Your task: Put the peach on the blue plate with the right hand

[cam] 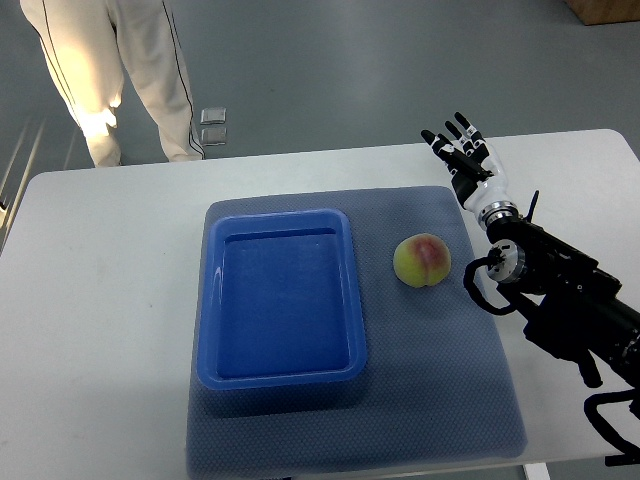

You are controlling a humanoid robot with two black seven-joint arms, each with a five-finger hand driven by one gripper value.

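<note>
A yellow-green peach with a red blush lies on the grey-blue mat, just right of the blue plate, a deep rectangular tray with nothing in it. My right hand is up and to the right of the peach, near the table's far edge. Its fingers are spread and hold nothing. The black forearm runs down to the lower right corner. The hand does not touch the peach.
The white table carries the mat. A person in white trousers stands beyond the far left edge. A brown box corner shows at the top right.
</note>
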